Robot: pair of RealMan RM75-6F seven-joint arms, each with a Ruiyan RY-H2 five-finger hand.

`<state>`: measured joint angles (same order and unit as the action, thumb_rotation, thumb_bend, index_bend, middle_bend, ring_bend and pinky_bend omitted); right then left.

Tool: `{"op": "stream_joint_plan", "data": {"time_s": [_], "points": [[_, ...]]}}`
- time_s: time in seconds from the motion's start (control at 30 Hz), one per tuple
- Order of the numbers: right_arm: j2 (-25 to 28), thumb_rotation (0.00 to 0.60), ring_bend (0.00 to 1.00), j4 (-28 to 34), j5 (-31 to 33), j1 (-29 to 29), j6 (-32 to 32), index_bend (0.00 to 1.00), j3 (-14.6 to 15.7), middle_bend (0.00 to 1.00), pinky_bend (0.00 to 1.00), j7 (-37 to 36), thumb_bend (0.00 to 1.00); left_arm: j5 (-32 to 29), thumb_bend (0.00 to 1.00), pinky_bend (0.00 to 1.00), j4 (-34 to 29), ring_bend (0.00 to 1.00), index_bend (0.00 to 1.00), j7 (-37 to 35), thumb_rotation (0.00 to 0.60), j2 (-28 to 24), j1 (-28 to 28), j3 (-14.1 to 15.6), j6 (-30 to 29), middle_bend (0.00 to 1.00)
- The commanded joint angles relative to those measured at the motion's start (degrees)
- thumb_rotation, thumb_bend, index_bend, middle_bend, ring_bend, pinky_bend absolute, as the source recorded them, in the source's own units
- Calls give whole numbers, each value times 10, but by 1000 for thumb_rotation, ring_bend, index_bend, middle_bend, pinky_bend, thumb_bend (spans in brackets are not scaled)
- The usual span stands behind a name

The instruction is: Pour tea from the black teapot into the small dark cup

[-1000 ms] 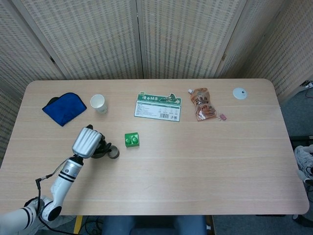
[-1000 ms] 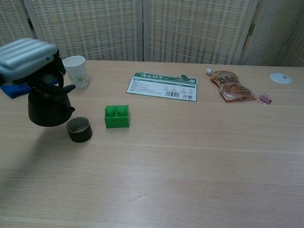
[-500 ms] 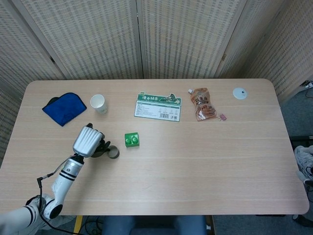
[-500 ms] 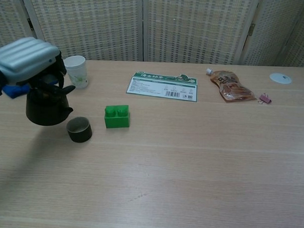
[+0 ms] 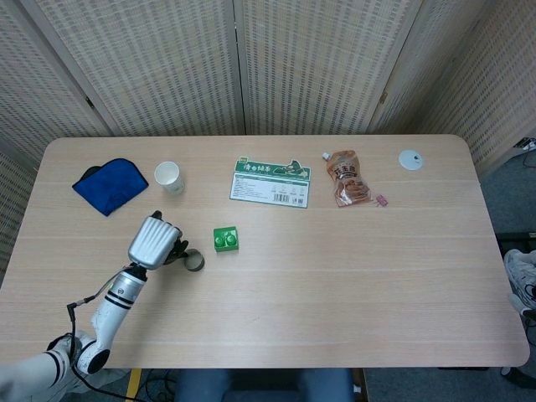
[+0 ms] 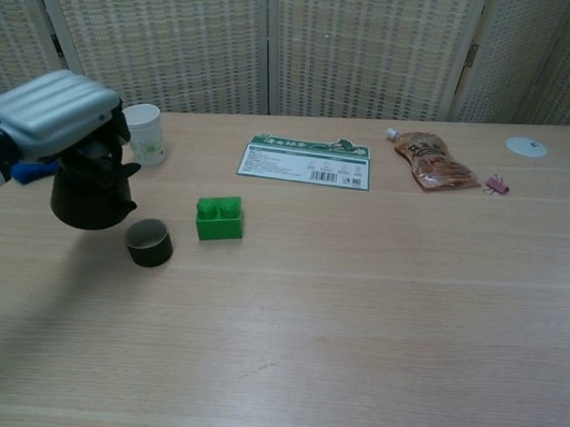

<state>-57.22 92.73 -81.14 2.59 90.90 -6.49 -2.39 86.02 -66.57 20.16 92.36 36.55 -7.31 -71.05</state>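
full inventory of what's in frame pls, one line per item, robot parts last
black teapot: 1, black, held off the table at the left, beside the cup
small dark cup: 1, dark, upright on the table just right of the teapot
green block: 1, green, right of the cup
paper cup: 1, white, far left, behind the teapot
blue cloth: 1, blue, far left
printed card: 1, green and white, flat, far centre
snack pouch: 1, brown-orange, far right
binder clip: 1, pink, beside the pouch
white disc: 1, white, far right
table: 1, light wood
left hand: 1, silver-grey, holds the teapot from above
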Motion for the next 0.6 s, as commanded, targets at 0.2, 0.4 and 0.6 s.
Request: {"op": "stream_joint_plan", "data": {"time_s": [0.2, 0.4, 0.6], "points": [[-1, 600, 243, -2, 2, 0, -2, 344, 0, 299, 257, -2, 78, -2, 372, 527, 1, 1000, 1000, 8, 506, 4, 2, 0, 2, 1000], [-1, 600, 243, -5, 4, 0, -4, 344, -1, 298, 257, -3, 77, 10, 373, 528, 13, 1000, 1000, 15, 513, 11, 6, 4, -4, 1000], [-2, 600, 243, -6, 5, -1, -7, 344, -1, 298, 257, -3, 77, 25, 373, 528, 31, 1000, 1000, 27, 518, 18, 10, 9, -14, 1000]]}}
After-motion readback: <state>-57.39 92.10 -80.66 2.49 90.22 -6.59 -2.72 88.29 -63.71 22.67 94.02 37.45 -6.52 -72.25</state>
